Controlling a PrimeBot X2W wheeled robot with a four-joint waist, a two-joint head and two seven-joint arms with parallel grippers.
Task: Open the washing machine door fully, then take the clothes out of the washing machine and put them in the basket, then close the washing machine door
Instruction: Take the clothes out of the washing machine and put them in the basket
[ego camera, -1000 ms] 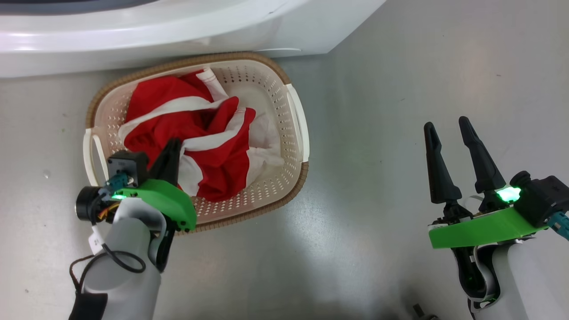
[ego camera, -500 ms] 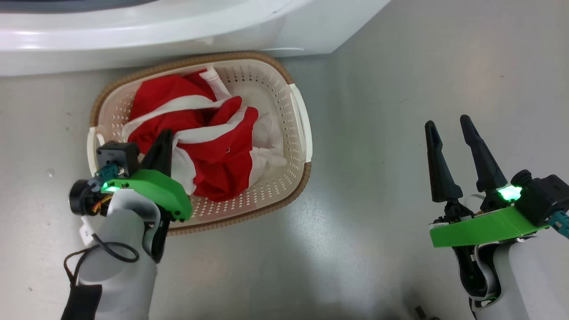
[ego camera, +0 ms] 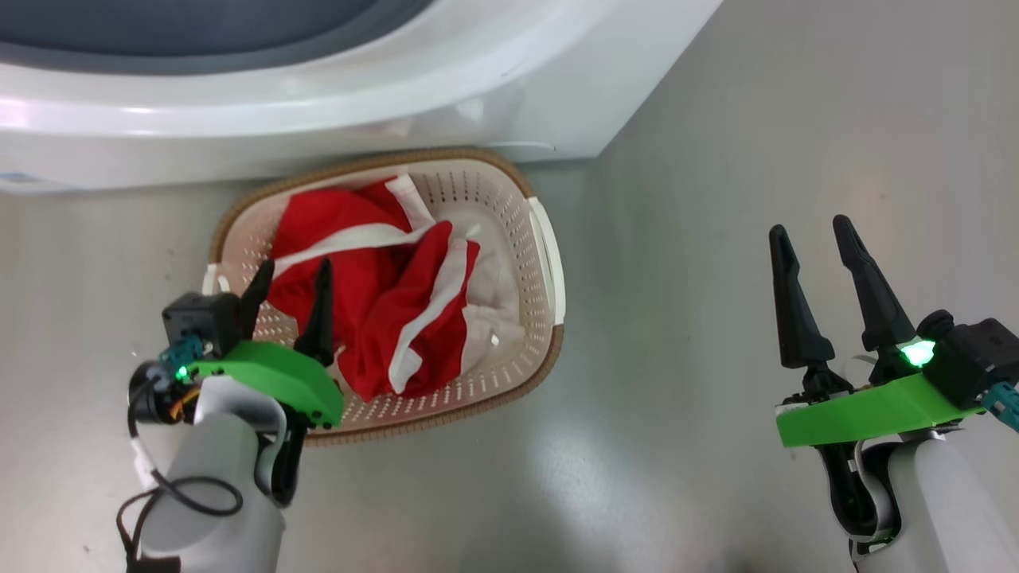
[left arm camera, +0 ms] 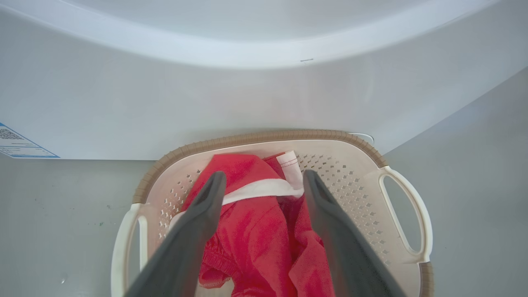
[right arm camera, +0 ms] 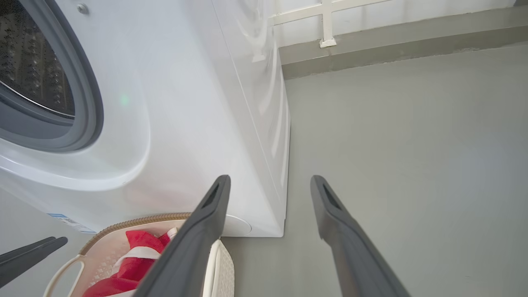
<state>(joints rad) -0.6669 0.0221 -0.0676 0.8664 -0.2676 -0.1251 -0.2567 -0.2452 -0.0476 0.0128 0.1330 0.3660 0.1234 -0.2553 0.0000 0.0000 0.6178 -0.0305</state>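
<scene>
Head view: we note the left gripper (ego camera: 293,270) with fingers spread and empty, poised above the near-left end of the basket (ego camera: 549,263). The clothes (ego camera: 382,294) lie inside, just beyond its tips. We note the right gripper (ego camera: 808,227) likewise spread and empty over the floor (ego camera: 677,358), well apart.

Left wrist view: the clothes show between the fingers, with the washing machine (left arm camera: 206,95) beyond.

Right wrist view: the drum (right arm camera: 33,62) is exposed up-left of the fingers.
</scene>
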